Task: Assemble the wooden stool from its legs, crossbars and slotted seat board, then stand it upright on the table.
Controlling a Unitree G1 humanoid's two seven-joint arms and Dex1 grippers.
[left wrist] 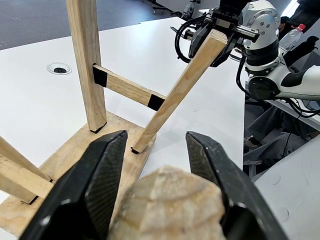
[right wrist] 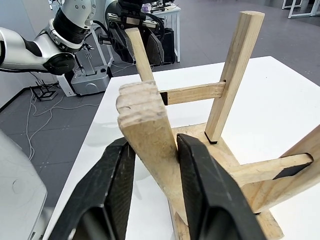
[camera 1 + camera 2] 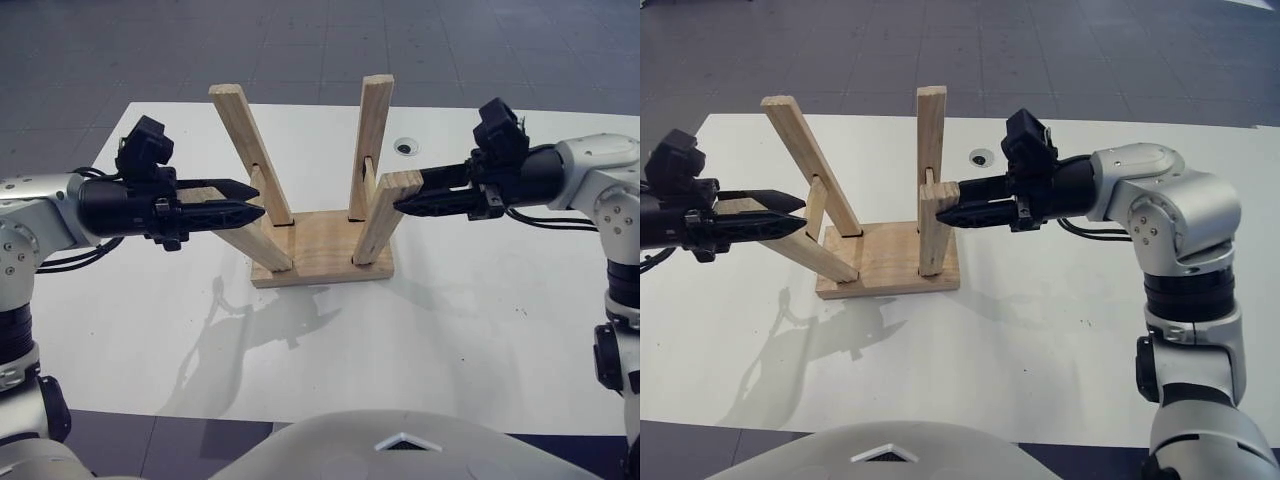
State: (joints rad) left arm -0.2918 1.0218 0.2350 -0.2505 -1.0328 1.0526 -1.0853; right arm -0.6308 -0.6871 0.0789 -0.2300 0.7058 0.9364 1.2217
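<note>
A single pale wooden stool (image 3: 320,235) sits upside down near the middle of a white rectangular table (image 3: 450,330), a little toward 12 o'clock. Its flat rectangular seat board (image 3: 325,262) lies on the tabletop. Four square-section wooden legs stick up from slots in it, splaying outward. They are the far-left leg (image 3: 245,140) at 11 o'clock, the far-right leg (image 3: 372,135) at 1 o'clock, the near-left leg (image 3: 250,243) at 7 o'clock and the near-right leg (image 3: 380,225) at 5 o'clock. Two short wooden crossbars are in place. The left crossbar (image 2: 192,93) joins the two left legs and the right crossbar (image 1: 125,87) joins the two right legs, each end seated in a dark notch.

Two black two-fingered grippers meet the stool. The left gripper (image 3: 255,200) comes in level from 9 o'clock. Its fingers are narrowed around the free upper end of the near-left leg, with wood filling the gap between them. The right gripper (image 3: 402,205) comes in level from 3 o'clock, its fingers pressed against both sides of the near-right leg just under its top end.

A small round ringed hole (image 3: 405,147) is set in the table at 1 o'clock, beyond the stool and apart from it.
</note>
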